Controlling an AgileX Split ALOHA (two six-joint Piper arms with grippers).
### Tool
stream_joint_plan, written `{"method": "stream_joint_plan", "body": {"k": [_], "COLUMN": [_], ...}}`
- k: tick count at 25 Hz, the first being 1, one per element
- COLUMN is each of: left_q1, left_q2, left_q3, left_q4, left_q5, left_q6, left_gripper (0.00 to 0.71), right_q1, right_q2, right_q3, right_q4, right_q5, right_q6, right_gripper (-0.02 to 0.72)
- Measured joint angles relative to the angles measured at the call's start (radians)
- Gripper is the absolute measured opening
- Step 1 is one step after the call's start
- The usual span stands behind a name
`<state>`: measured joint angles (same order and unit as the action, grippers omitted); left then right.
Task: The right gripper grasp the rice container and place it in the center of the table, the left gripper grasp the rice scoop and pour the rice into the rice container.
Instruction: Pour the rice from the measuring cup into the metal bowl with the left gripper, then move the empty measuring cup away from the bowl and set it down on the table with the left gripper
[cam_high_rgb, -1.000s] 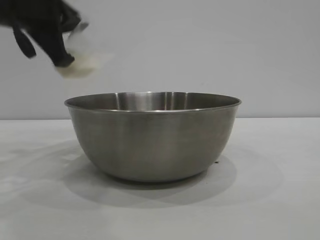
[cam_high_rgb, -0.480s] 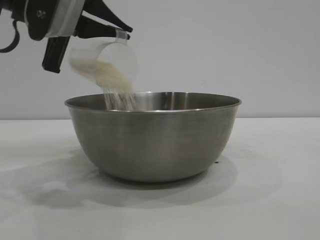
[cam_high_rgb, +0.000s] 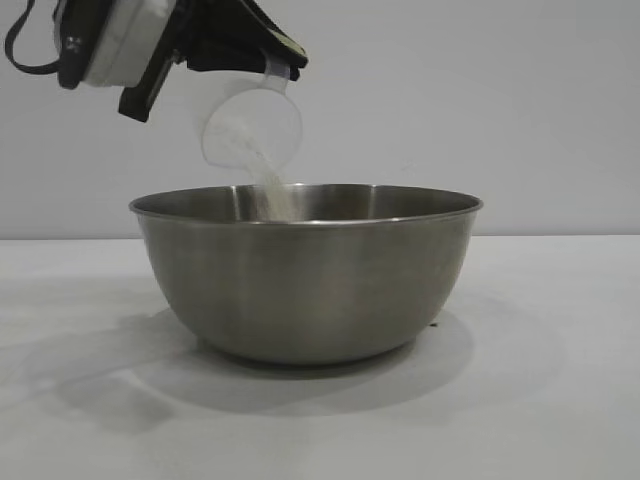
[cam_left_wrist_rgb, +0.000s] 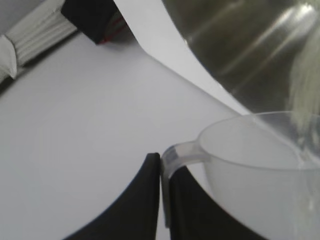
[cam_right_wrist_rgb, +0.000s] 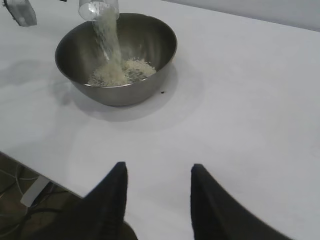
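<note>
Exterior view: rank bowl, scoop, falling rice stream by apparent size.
1. Bowl, largest by far.
2. Scoop, tipped above the bowl's rim, held by the left gripper.
3. Rice stream, a thin trickle, smallest.

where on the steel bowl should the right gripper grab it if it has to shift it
On the thin rim of the rice container, at the side nearest the right gripper, one finger inside and one outside. The rounded wall looks too wide to span, and the rice scoop is pouring over the far side.
</note>
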<state>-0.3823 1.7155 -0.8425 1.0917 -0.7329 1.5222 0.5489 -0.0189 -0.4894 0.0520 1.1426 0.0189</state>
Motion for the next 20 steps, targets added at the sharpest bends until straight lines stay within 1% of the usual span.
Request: {"method": "stream_joint_plan", "body": {"k": [2,3,5,10,14,17,20], "left_q1": [-0.001,-0.001,0.015,0.09,0.147,0.189,0.222], "left_q2": [0.0,0.0,0.0,0.0,0.022,0.04,0.05], "left_q3": [0.0,0.0,0.0,0.0,0.0,0.01,0.078], "left_q4": [-0.085,-0.141,-0.192,-0.223,-0.326,-0.428,-0.577], "left_q5": [0.0,-0.002,-0.008,-0.064,-0.075,-0.081,-0.118], "left_q6": [-0.112,-0.201,-0.384,-0.942,-1.296,-1.462,-1.5], "left_gripper": [0.0,0.0,0.0,0.0,0.0,0.0,0.0], "right_q1": [0.0,0.0,0.0,0.0,0.0,0.0,0.0], "right_q2": [0.0,0.0,0.0,0.0,0.0,0.0,0.0], "right_q3": [0.0,0.0,0.0,0.0,0.0,0.0,0.0], "right_q4": [0.0,0.0,0.0,-0.002,-0.002,-0.002,-0.002], "right_q5": [0.0,0.0,0.0,0.0,0.0,0.0,0.0], "right_q6": [0.0,0.0,0.0,0.0,0.0,0.002,0.002], "right_gripper": [0.251,0.251,0.251,0.251,0.251,0.251,0.251]}}
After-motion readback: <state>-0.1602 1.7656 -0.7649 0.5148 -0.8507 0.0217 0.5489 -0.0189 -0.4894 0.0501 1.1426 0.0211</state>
